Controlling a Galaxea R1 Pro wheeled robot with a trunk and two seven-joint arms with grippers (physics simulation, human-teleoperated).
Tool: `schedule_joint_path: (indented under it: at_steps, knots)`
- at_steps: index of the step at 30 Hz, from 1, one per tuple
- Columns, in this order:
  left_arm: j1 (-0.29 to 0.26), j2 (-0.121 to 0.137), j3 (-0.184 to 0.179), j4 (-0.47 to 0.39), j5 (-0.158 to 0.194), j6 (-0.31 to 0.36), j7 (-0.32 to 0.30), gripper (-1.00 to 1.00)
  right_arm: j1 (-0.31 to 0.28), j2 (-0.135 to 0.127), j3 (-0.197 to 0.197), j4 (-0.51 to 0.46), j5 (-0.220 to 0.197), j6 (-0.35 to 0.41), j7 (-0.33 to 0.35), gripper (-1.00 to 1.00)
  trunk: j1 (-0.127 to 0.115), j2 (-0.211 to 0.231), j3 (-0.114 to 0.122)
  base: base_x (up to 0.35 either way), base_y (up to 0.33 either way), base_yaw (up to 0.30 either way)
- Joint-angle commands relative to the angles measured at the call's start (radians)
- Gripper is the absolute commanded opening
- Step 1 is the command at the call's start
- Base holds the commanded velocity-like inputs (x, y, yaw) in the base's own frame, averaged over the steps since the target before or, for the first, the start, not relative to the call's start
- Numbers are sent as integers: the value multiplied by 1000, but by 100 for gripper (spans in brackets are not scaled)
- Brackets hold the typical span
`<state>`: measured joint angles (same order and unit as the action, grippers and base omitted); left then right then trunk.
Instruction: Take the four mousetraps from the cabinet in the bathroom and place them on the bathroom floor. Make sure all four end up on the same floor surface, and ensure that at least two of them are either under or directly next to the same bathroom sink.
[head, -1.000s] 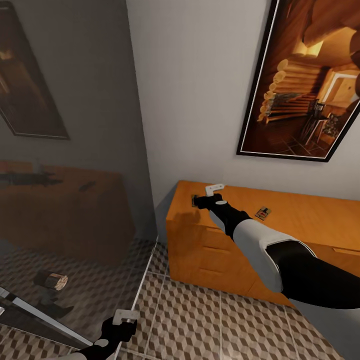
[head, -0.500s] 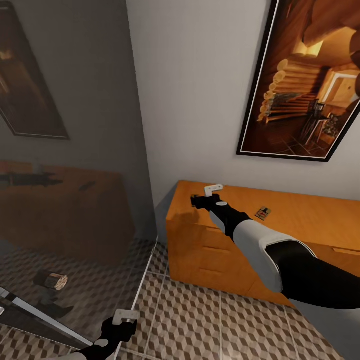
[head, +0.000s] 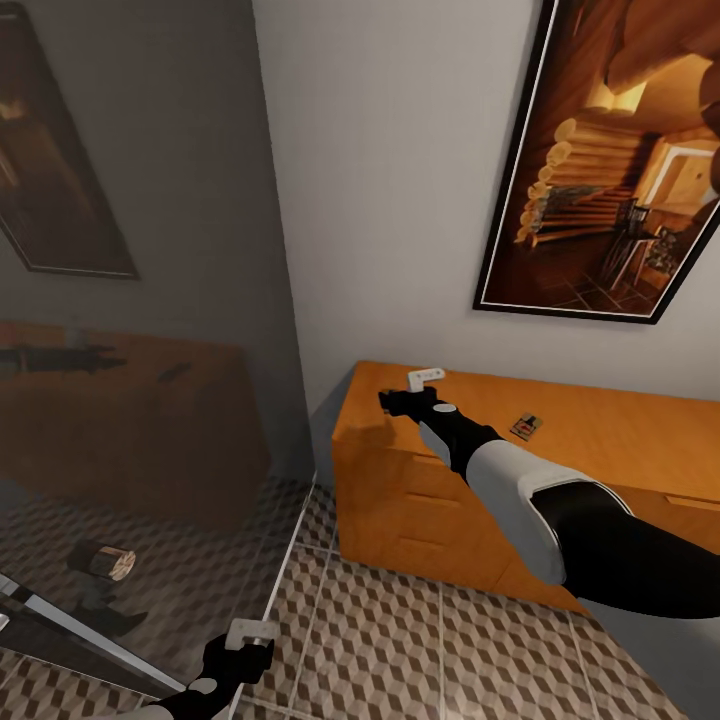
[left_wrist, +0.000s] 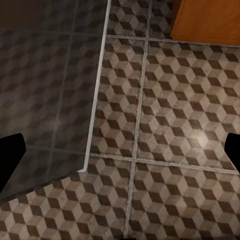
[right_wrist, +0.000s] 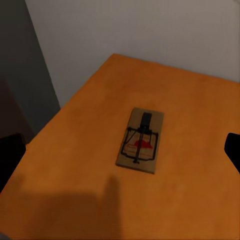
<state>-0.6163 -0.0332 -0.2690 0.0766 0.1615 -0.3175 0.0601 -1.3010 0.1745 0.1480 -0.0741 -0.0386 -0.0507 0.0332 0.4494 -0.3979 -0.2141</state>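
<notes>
Orange-brown wood of the cabinet stands against the white wall, under a framed picture. Head view: right arm reaches over the cabinet top, right gripper near the top's left back corner. One mousetrap lies flat on the top, to the right of that arm. Left gripper hangs low over the cube-patterned floor, beside the edge of a glass panel; cannot tell here how its fingers stand.

Left wrist view: black fingertips sit at opposite edges of the frame, spread wide with nothing between, over floor tiles, the panel's pale edge and a cabinet corner.

Right wrist view: another mousetrap lies flat on the cabinet top near the wall corner, dark wire and a red spot on its board. Right fingertips spread wide, trap between and beyond them, untouched.
</notes>
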Motion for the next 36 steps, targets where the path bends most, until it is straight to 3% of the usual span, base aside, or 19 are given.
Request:
schedule_joint_path:
  at_steps: [1,11,17,23,36]
  knots:
    - [-2,-1,-9,5,9,-7,1,100,-1,0,5,2,-4,-5,3,100,1,-2,-2,0,0,0]
    - [-2,-1,-9,5,9,-8,1,100,0,0,5,2,-14,-10,20,100,1,-2,-2,0,0,0]
    - [-2,-2,-9,5,9,-6,1,100,0,0,5,2,-75,-11,40,100,1,-2,-2,0,0,0]
    - [-2,-2,-9,5,9,-7,0,100,0,0,5,2,-99,-11,45,100,1,-2,-2,0,0,0]
    - [-2,-2,-9,5,8,-7,0,100,0,0,5,13,-105,-12,45,100,1,-2,-2,0,0,0]
